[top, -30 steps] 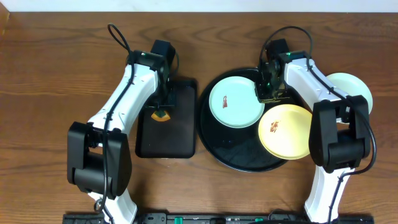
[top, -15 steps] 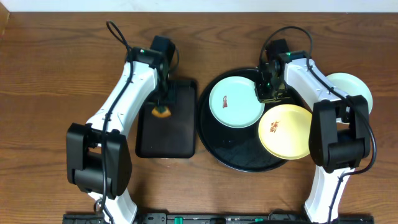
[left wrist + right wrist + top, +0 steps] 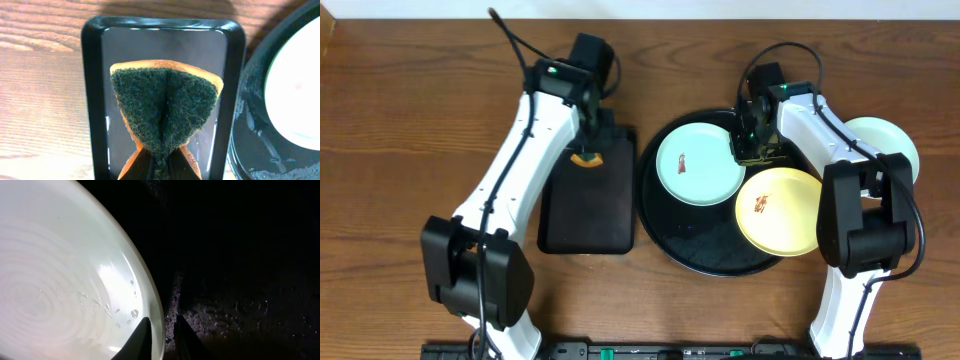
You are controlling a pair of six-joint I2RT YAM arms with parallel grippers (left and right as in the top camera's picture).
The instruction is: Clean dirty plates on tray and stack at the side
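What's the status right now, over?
Left gripper shut on sponge, above rectangular tray. Right gripper open around rim of mint plate on round tray. Yellow plate close by.

Prob. a robotics lab, not a home: left arm (image 3: 515,165) & right arm (image 3: 817,125) mounted on a rail (image 3: 620,352) at wood table (image 3: 380,200).

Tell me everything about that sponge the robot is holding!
The sponge has a rough dark green scrubbing face and a soft orange-yellow body showing along its edges. It looks squashy: the left end effector pinches its lower end, so it creases down the middle and fans out wider at the far end. It sits over the small rectangular black tray, beside the big round tray. It does not touch the tray underneath.
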